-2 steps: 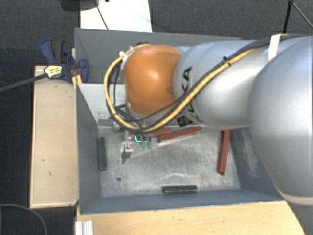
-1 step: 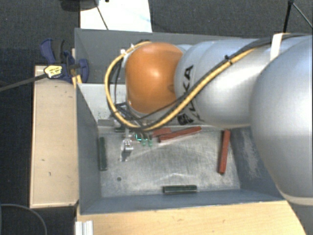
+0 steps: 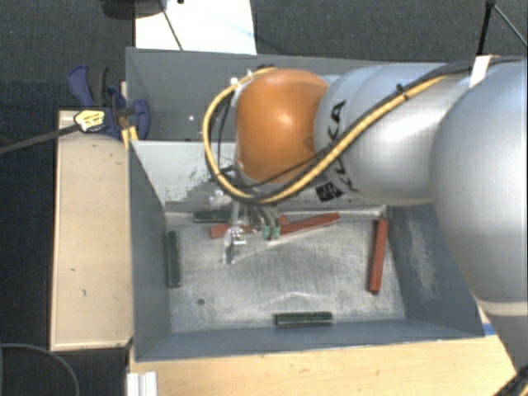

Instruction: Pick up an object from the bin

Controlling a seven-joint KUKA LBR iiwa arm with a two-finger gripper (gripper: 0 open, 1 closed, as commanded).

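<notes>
My gripper [image 3: 233, 246] hangs low over the back left part of the bin floor, partly hidden under the arm's orange cover. A long red stick [image 3: 309, 223] lies along the back wall and runs under the gripper, its left end showing at the gripper's left side. A short dark green stick [image 3: 209, 216] lies just behind the gripper against the back wall. The view does not show anything held.
A dark green stick [image 3: 172, 258] lies along the left wall. Another dark green stick [image 3: 304, 319] rests at the front wall. A red stick [image 3: 377, 256] lies lengthwise near the right wall. The big arm covers the bin's back right.
</notes>
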